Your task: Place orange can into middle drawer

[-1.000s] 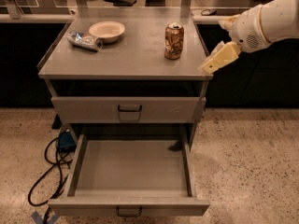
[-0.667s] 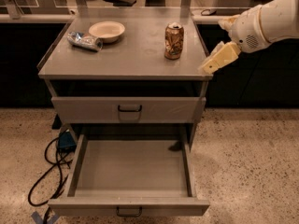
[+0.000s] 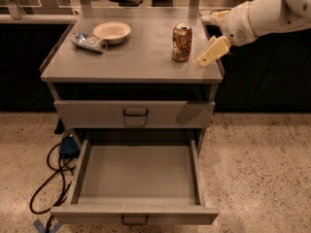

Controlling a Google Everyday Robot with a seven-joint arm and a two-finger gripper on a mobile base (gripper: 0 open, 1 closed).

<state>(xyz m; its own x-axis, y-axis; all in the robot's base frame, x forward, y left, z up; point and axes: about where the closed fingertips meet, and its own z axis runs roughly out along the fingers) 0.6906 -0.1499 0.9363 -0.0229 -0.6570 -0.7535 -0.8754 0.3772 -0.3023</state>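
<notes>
– Tool [image 3: 204, 39], entry one: position and state?
– Over the corner of the worktop [image 3: 141, 57], at the end of a white arm. Two pale yellow fingers [image 3: 212, 52] stand apart, with nothing between them.
– Entry two, orange can [image 3: 181, 42]?
– Upright on the worktop, just beside the tool and ahead of its fingertips. As far as can be seen, it is not touched.
– Entry three, middle drawer [image 3: 138, 171]?
– Well below the tool, pulled out, grey floor bare. One closed upper drawer [image 3: 135, 113] lies between it and the tool.
– Other stock?
– Beyond the can from the tool: one cream bowl [image 3: 112, 32] and one silver-and-blue packet [image 3: 89, 41] lying on its side. Far below: a dark cable [image 3: 53, 178] on the speckled floor.
– Step in hand?
– Judged to be the approach to the grasp; the can is not yet taken. The next move calls for advancing the tool until the can stands between the fingers at mid-body. It should then close squarely so the can does not tip, lift clear, and carry the can down and outward over the drawer.
– Not recorded?
– The arm is cut off by the frame edge. The farther finger is partly lost against the bright rear of the worktop. The can's far side is hidden. What lies beneath the drawer cannot be told.
</notes>
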